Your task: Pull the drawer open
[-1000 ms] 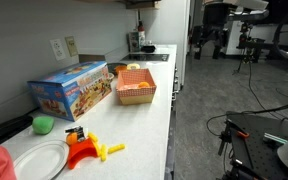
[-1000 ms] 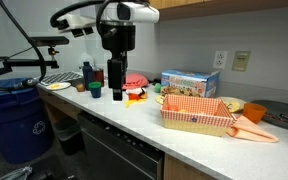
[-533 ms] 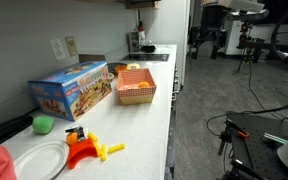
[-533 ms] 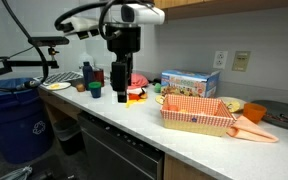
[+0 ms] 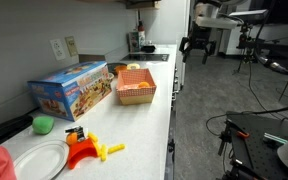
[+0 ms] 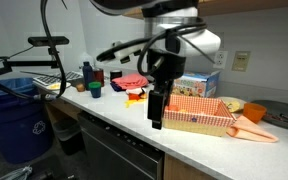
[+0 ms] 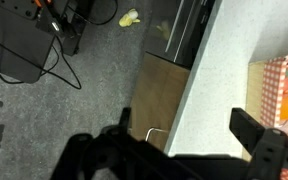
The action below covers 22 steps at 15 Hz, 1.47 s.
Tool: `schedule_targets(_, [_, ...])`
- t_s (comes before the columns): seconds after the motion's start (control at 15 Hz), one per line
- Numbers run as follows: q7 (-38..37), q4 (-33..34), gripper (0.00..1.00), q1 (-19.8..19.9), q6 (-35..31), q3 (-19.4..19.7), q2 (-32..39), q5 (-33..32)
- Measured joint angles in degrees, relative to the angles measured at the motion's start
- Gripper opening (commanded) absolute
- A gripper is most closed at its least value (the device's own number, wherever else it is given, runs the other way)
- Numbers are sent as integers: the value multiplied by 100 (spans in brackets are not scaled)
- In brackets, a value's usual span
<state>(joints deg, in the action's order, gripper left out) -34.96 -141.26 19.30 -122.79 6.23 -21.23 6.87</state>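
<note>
In the wrist view my gripper [image 7: 184,130] is open and empty, its two dark fingers spread over the counter's front edge. Below them is the drawer [image 7: 159,100], a flat tan-looking front under the counter edge. A small metal handle [image 7: 152,130] sits just inside my left finger. The drawer looks shut. In an exterior view the gripper [image 6: 156,118] hangs in front of the counter edge, beside the orange basket [image 6: 197,115]. The arm shows small and dark at the far end of the counter in an exterior view [image 5: 194,45].
The orange woven basket [image 5: 136,88] and a colourful toy box [image 5: 74,88] stand on the white counter [image 5: 149,120]. A plate [image 5: 39,160], orange toy [image 5: 82,150] and green lump [image 5: 44,124] lie nearer. A dark dishwasher front [image 6: 114,155] is under the counter. A blue bin [image 6: 14,120] stands on the floor.
The arm has swung along the counter from over the toys to the basket end, and the gripper has dropped lower, out over the counter's front edge.
</note>
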Motion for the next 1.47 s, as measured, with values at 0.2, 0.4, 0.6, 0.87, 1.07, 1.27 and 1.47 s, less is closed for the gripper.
schedule_targets(0.2, [-166, 70, 100, 40, -627, 184, 609, 0])
schedule_targets(0.4, [-293, 181, 100, 50, -1083, 396, 1220, 0])
schedule_targets(0.6, [-350, 347, 100, 55, -1286, 651, 1752, 0])
schedule_targets(0.87, [-392, 542, 100, 63, -1337, 995, 2296, 1])
schedule_targets(1.07, [-468, 635, 100, 66, -1337, 1204, 2577, 8])
schedule_targets(1.27, [-556, 711, 100, 66, -1337, 1317, 2671, 22])
schedule_targets(1.47, [-585, 738, 100, 66, -1337, 1321, 2671, 23])
